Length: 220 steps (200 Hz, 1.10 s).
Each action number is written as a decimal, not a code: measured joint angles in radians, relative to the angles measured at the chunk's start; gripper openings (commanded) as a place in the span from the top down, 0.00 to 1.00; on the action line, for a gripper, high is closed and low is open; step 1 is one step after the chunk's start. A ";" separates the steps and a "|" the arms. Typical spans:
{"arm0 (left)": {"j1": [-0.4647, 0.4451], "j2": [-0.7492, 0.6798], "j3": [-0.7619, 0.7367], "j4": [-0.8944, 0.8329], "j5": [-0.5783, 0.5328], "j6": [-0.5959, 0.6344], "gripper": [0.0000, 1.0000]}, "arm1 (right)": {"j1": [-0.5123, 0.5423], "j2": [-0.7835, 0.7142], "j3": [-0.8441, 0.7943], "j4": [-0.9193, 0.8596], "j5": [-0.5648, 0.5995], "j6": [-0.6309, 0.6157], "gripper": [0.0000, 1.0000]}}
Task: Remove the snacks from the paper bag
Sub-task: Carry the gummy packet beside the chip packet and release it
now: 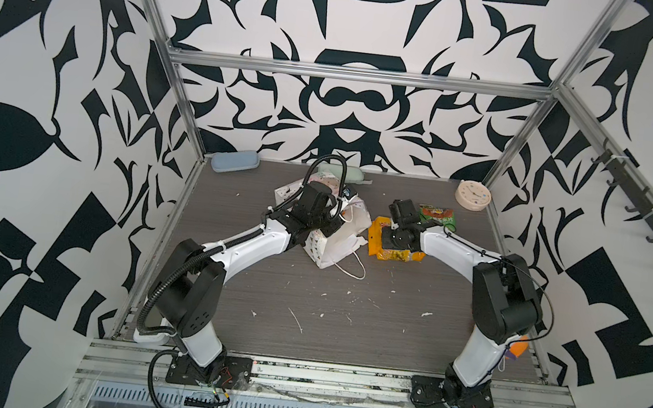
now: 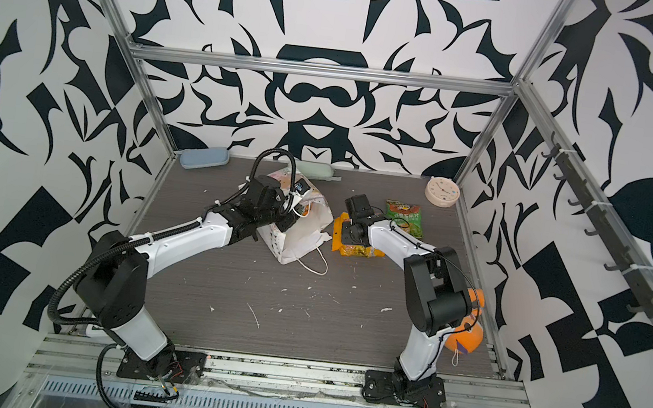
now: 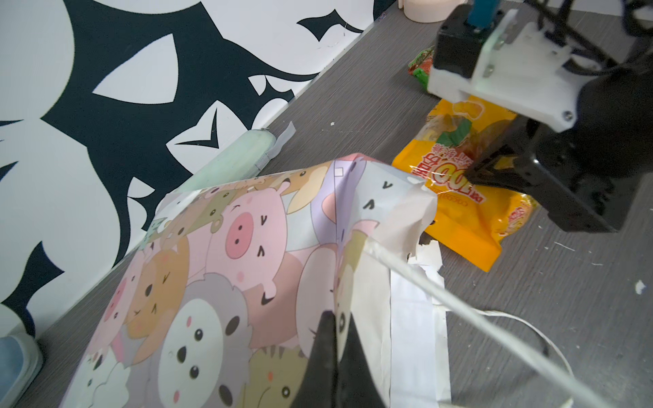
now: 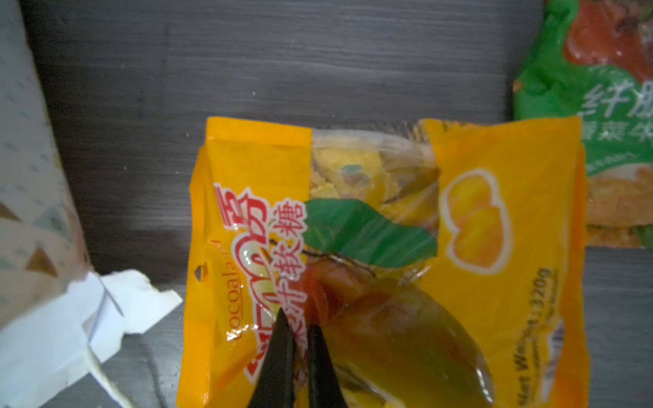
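1. Left end effector [image 3: 339,321]: clenched on the paper bag [image 3: 219,268], pinching the wall by its mouth, next to a torn white edge.
2. Paper bag [image 1: 348,237]: white, with cartoon animal faces. It is tipped over on the worktop [image 1: 305,303] left of centre in both top views, under my left wrist, mouth turned toward my right arm. One cord handle [image 1: 355,269] trails loose on the worktop.
3. Right end effector [image 4: 298,319]: clenched, tips just over the front film of the yellow-orange packet [image 4: 494,197], holding nothing.
4. Yellow-orange packet [image 1: 377,236]: outside the bag, flat on the worktop just beside the bag's mouth.
5. Green packet [image 1: 436,215]: outside the bag, flat on the worktop, just behind the yellow-orange packet, edges meeting in the right wrist view.
6. Cream clock [image 1: 473,194]: far right corner of the worktop.
7. Orange plush toy [image 2: 464,338]: at the right edge, behind my right arm.
8. Blue case [image 1: 234,161] and pale green case [image 1: 357,175]: along the back wall.
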 measured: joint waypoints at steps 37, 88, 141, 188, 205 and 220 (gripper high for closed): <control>0.000 -0.002 -0.006 0.014 -0.002 0.000 1.00 | 0.000 0.087 0.096 0.027 -0.002 -0.014 1.00; 0.000 -0.004 -0.006 0.016 -0.005 0.003 1.00 | -0.023 0.186 0.222 0.043 0.002 -0.031 1.00; 0.000 -0.015 -0.012 0.016 -0.009 0.003 1.00 | -0.087 0.200 0.252 0.040 -0.016 -0.035 0.94; 0.000 -0.015 -0.012 0.013 -0.007 0.001 1.00 | -0.090 0.163 0.254 0.018 -0.093 -0.028 0.66; 0.000 -0.015 -0.011 0.011 -0.008 -0.001 1.00 | -0.082 0.069 0.199 0.037 -0.132 -0.009 0.63; 0.000 -0.015 -0.007 0.002 -0.008 -0.002 1.00 | -0.068 -0.062 0.112 0.082 -0.162 0.006 0.62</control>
